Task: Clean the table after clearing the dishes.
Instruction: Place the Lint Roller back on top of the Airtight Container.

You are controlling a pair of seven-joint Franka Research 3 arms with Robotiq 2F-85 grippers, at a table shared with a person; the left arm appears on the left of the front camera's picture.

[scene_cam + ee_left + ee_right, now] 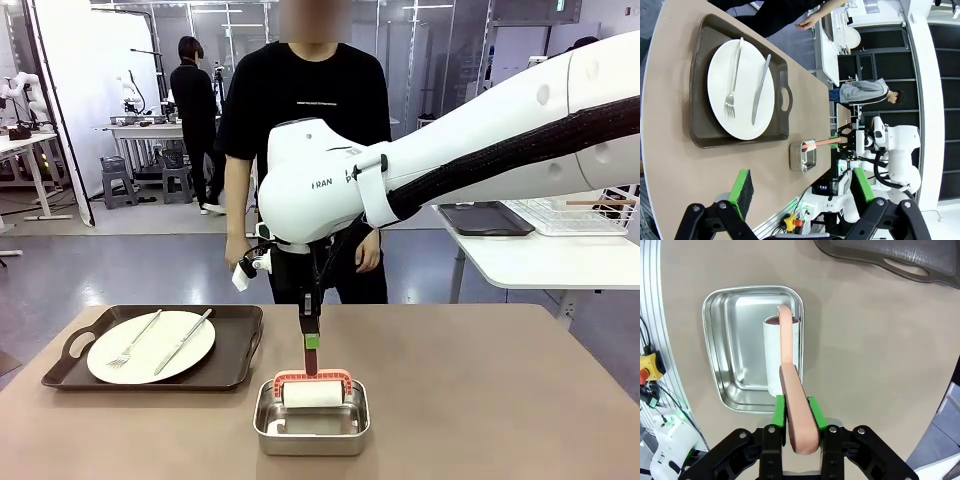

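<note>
On the brownish table (480,400), a white plate (150,347) with a fork (133,340) and a knife (183,342) lies on a dark handled tray (240,335) at the left. My right gripper (311,340) is shut on the salmon handle (792,390) of a roller. Its white roll (776,355) rests inside a small steel pan (312,432) at the front middle. In the left wrist view, my left gripper (802,187) hangs open, holding nothing, well above the table, looking at the plate (747,60), tray (700,125) and pan (804,156).
A person in black stands at the table's far edge, a hand (242,278) holding something small and white. A white side table at the right carries a dark tray (487,219) and a wire basket (575,215). The table's right half is bare.
</note>
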